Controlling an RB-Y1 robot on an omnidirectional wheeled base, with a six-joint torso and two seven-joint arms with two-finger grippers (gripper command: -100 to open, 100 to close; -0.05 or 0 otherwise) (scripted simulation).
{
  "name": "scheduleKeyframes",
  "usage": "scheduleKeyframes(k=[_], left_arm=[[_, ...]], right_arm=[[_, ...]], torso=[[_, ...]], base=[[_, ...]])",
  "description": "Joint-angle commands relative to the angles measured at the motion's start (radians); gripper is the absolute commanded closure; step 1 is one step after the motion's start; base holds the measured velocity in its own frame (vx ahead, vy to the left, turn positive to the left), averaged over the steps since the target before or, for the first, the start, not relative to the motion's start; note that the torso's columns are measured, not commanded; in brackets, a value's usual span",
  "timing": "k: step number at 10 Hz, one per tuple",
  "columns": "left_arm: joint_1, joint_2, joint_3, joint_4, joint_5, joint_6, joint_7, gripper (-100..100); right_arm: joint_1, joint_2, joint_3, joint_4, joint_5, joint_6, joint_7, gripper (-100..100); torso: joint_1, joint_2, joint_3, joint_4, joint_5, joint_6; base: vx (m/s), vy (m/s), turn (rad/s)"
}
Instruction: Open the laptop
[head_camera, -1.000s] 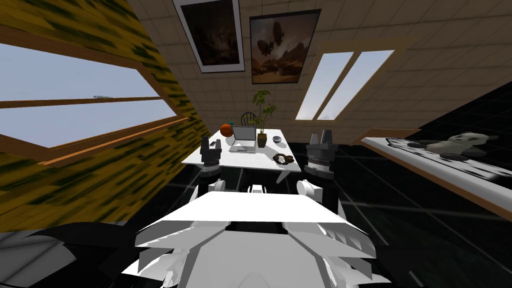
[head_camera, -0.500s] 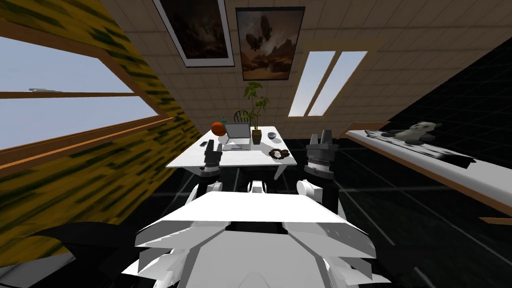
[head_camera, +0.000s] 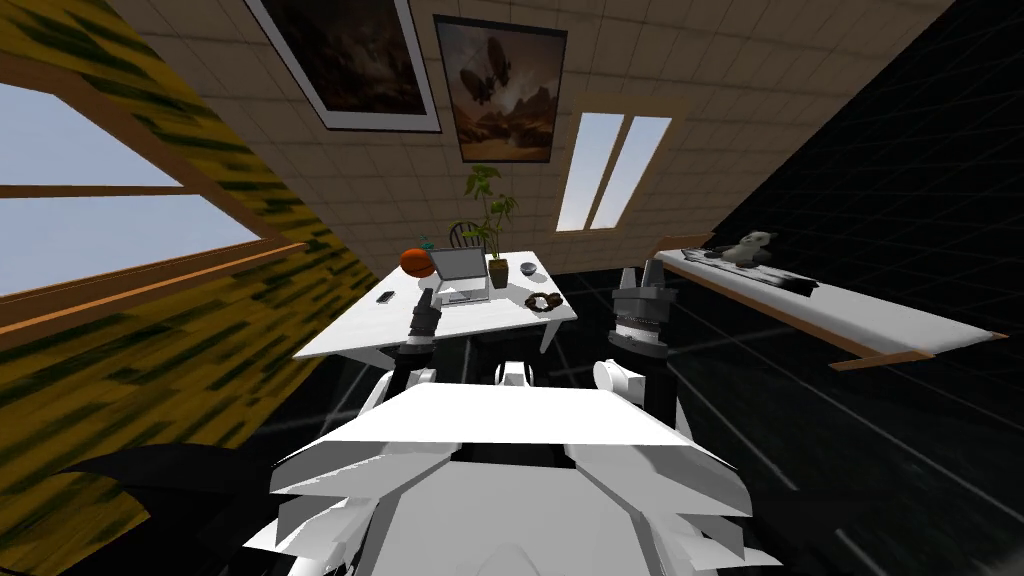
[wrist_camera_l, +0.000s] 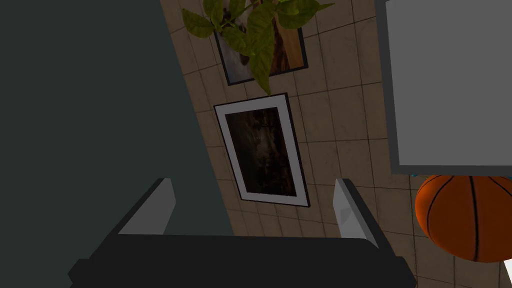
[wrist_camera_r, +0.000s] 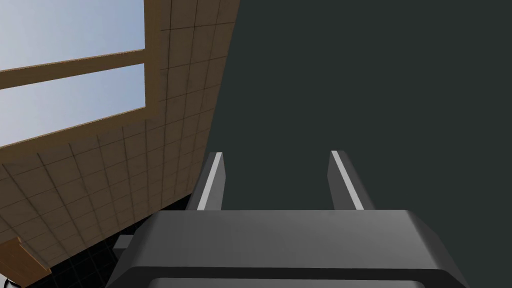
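Since the earlier picture the head camera was swung, so the tabletop (head_camera: 340, 335) was seen further left. The laptop (head_camera: 462, 275) was found at its far end, lid raised, beside a basketball (head_camera: 417, 262). The left tool (head_camera: 425, 298) and the right tool (head_camera: 642, 270) were held with fingers apart; open dark floor (head_camera: 780, 410) was seen to the right.

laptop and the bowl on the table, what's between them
A potted plant stands between the laptop and the bowl on the white table, as the head view shows.
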Motion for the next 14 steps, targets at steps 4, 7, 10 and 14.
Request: scheduleKeyframes(k=[4, 7, 10, 14], left_arm=[[-0.004, 0.089, 0.118, 0.141, -0.006, 0.129, 0.011, -100], [-0.009, 0.126, 0.176, 0.214, -0.012, 0.186, 0.018, -100], [-0.018, 0.164, 0.239, 0.287, -0.02, 0.24, 0.029, -100], [-0.029, 0.204, 0.306, 0.38, -0.029, 0.291, 0.043, -100]], right_arm=[[0.0, 0.0, 0.0, 0.0, 0.0, 0.0, 0.0, 0], [0.0, 0.0, 0.0, 0.0, 0.0, 0.0, 0.0, 0], [0.0, 0.0, 0.0, 0.0, 0.0, 0.0, 0.0, 0], [0.0, 0.0, 0.0, 0.0, 0.0, 0.0, 0.0, 0]], torso=[[-0.001, 0.001, 0.001, 0.0, 0.0, 0.0], [0.0, 0.001, 0.0, 0.0, 0.0, 0.0], [0.0, 0.001, 0.001, 0.0, 0.0, -0.001], [0.0, 0.002, 0.001, 0.001, 0.0, 0.0]], base=[[-0.03, 0.007, -0.302], [-0.027, 0.012, -0.316], [-0.031, 0.024, -0.294], [-0.028, 0.028, -0.287]])
